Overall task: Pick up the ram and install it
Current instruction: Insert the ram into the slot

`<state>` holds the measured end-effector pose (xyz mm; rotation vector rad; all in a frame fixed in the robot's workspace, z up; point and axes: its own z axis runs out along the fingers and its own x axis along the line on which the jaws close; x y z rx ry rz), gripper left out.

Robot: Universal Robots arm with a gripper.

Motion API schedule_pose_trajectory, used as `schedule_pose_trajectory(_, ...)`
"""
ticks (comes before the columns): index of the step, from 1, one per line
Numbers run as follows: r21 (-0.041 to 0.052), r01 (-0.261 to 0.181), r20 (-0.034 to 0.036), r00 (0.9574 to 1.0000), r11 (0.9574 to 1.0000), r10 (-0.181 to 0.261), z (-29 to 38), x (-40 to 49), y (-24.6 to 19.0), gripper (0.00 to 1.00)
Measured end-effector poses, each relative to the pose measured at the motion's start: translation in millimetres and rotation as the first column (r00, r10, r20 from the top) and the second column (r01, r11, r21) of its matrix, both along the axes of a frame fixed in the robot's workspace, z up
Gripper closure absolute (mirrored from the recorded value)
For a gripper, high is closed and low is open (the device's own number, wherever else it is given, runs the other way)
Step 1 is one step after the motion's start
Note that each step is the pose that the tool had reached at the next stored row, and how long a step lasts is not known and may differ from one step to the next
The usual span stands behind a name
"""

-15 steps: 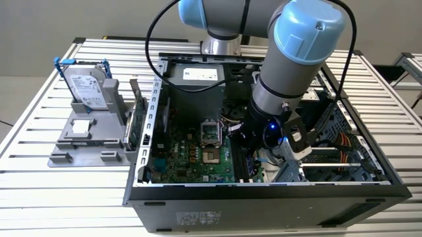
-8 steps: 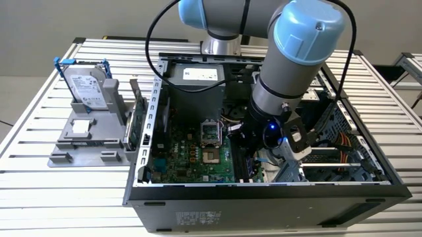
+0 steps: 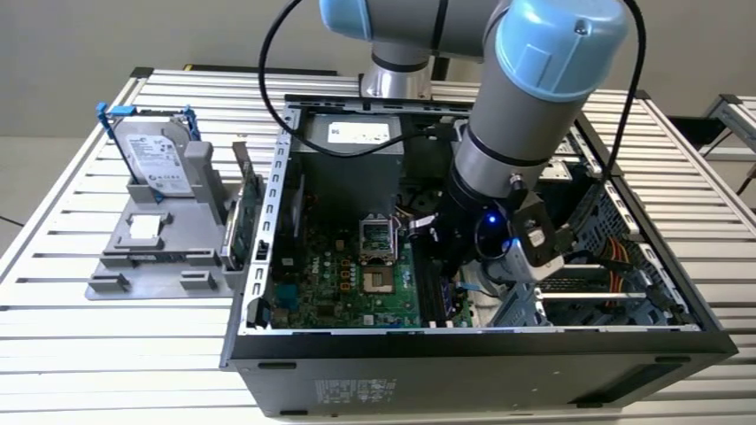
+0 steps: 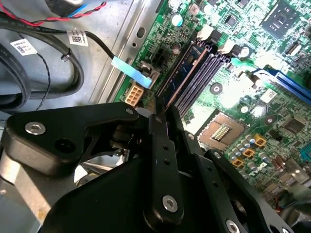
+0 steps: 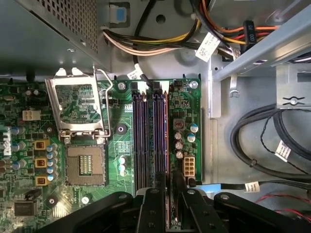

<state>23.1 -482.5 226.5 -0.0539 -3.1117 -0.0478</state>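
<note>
- Exterior view: the arm reaches down into the open case [image 3: 473,341] lying on the slatted desk [image 3: 71,354], with the gripper [image 3: 455,266] low over the board's [image 3: 343,283] memory slots, toward the view's right of the empty socket [image 3: 375,237]. A grey rack [image 3: 154,257] on the desk at the view's left holds the hard drive [image 3: 156,155] upright and a card [image 3: 243,221] on edge.
- Second wrist view: the jaws are open around the ram [image 4: 182,73], a thin stick running straight away from the gripper [image 4: 163,114] along the slots [image 4: 204,75]. It seems to sit in the outermost slot, nearest the case wall and the cables [image 4: 48,63]; whether the latches have closed cannot be told.
- First wrist view: the ram [image 5: 168,141] lies edge-on, directly ahead of the gripper [image 5: 168,187], its long axis parallel to the empty slots [image 5: 146,141] beside it. The jaws stand open around it at the near end. The socket [image 5: 80,109] stands open with nothing in it.
</note>
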Motion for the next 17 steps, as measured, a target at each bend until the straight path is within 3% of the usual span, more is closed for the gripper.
schedule_pose_trajectory(8, 0.0, 0.0, -0.0001, 1.0, 1.0, 0.0, 14.6, 0.0, 0.0, 0.0)
schedule_pose_trajectory(13, 0.0006, 0.0, 0.0, 1.0, 1.0, 0.0, 16.2, 0.0, 0.0, 0.0)
schedule_pose_trajectory(14, 0.0006, 0.0, -0.0001, 1.0, 1.0, 0.0, 16.2, 0.0, -0.1, 1.0)
schedule_pose_trajectory(17, 0.001, 0.0, -0.0001, 1.0, 1.0, 0.0, 16.3, 0.0, -0.1, 1.0)
